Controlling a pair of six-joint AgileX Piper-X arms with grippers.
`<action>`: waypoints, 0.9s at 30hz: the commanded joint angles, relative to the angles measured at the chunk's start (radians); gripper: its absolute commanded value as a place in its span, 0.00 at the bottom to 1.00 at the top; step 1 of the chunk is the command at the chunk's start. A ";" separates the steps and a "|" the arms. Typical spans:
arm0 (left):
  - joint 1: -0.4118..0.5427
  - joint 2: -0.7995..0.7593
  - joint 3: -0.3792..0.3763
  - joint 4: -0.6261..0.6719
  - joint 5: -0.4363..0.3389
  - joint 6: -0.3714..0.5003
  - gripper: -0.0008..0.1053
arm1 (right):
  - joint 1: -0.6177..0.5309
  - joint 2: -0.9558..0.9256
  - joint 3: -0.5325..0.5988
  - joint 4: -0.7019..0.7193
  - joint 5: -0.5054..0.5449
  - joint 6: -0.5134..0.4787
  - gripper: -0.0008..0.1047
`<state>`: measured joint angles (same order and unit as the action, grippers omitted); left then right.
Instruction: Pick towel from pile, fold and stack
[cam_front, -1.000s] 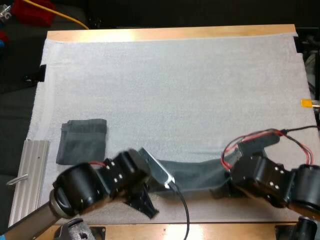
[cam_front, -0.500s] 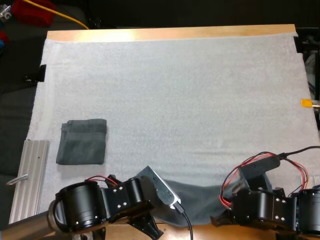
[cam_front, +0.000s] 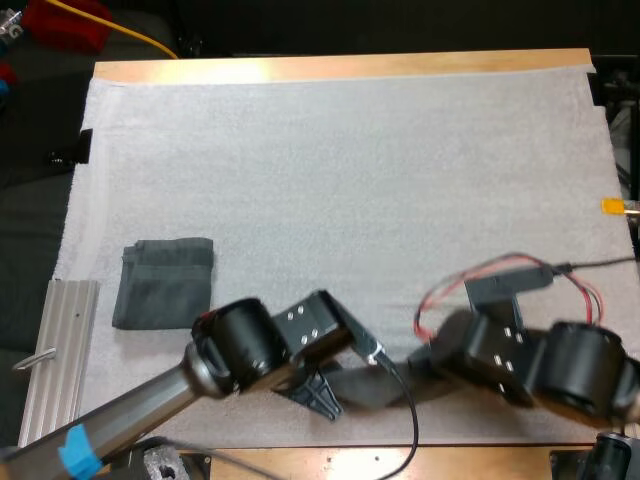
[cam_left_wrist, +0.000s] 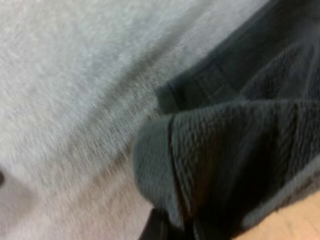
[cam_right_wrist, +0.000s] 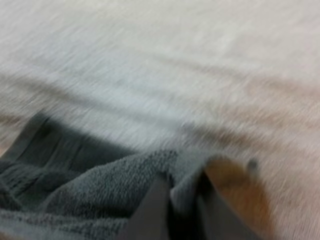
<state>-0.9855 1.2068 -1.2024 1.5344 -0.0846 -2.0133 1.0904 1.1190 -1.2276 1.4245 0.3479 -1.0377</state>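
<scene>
At the far left a ribbed metal rail (cam_front: 60, 350) lies along the mat's edge, its length running from near to far. Just beside it on the white, nubbly mat (cam_front: 350, 180) sits the folded towel (cam_front: 165, 283), a flat, dark grey-green, nearly square block with its sides roughly in line with the mat's edges. To its right, near the front of the mat, the left gripper (cam_front: 320, 392) is clamped on one end of the loose towel (cam_front: 372, 385). The left wrist view shows thick looped terry bunched over a dark finger, with a flat woven hem band folded back beside it. The loose towel's long axis runs left to right, parallel to the near edge of the wooden bench (cam_front: 350, 68). In the high view it shows as a short, dark, sagging strip between the two arms, well apart from the folded towel. At its right end the right gripper (cam_right_wrist: 181, 202) pinches a fold of the same cloth between its two black fingers (cam_right_wrist: 150, 210), with the mat well below. The whole far half of the mat and its right side lie open, while the towel hangs close to the mat's front edge.
</scene>
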 joint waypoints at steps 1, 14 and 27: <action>0.040 0.014 -0.005 -0.014 -0.020 0.041 0.01 | -0.053 0.017 0.000 -0.036 -0.026 -0.063 0.01; 0.339 0.154 -0.005 -0.239 0.086 0.209 0.01 | -0.390 0.206 0.000 -0.255 -0.219 -0.164 0.01; 0.608 0.350 -0.005 -0.474 0.326 0.201 0.01 | -0.607 0.370 0.000 -0.454 -0.362 -0.142 0.01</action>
<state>-0.3833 1.5571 -1.2024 1.0815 0.2283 -1.8064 0.4921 1.4924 -1.2276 0.9831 -0.0108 -1.1838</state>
